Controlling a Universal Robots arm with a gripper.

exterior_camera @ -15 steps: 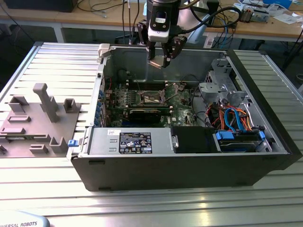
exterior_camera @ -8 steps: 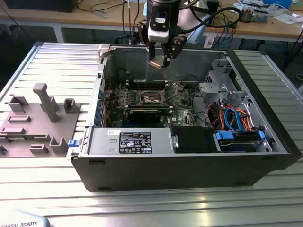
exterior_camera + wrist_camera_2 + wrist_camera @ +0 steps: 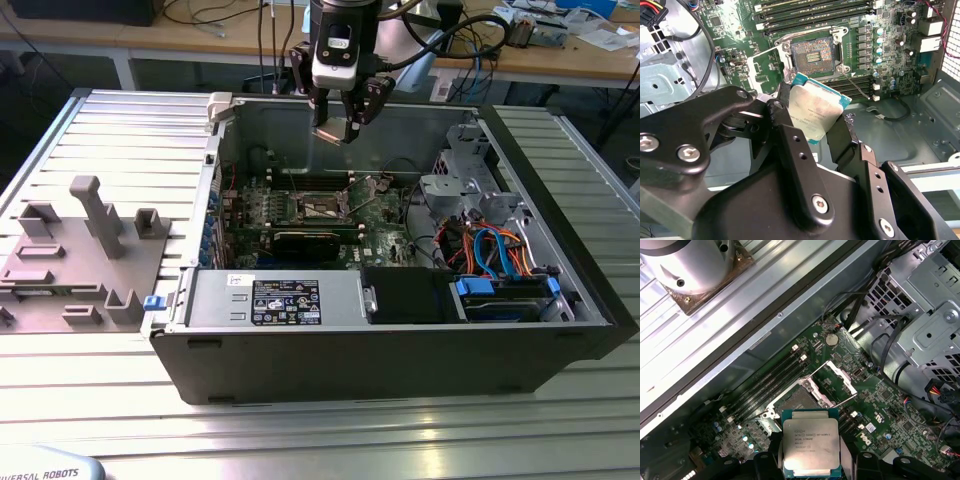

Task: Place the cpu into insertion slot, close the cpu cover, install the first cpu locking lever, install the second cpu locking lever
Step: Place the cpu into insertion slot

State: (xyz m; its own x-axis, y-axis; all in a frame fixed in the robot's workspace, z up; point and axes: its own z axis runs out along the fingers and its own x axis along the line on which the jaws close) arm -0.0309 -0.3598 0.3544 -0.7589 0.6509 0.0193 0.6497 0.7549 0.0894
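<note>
My gripper hangs above the open computer case, over the motherboard's back part. It is shut on the cpu, a flat square chip with a silver-grey top, gripped by its edges between two black fingers. In the first wrist view the cpu sits between the fingers, close to the insertion slot. The insertion slot lies bare, with its dark centre showing. The cpu cover stands swung open beside it. In the exterior view the insertion slot lies well below the gripper.
The case wall rings the green board. A power supply fills the front. A metal drive cage and blue and orange cables stand at the exterior view's right. A grey fixture lies outside the case at that view's left.
</note>
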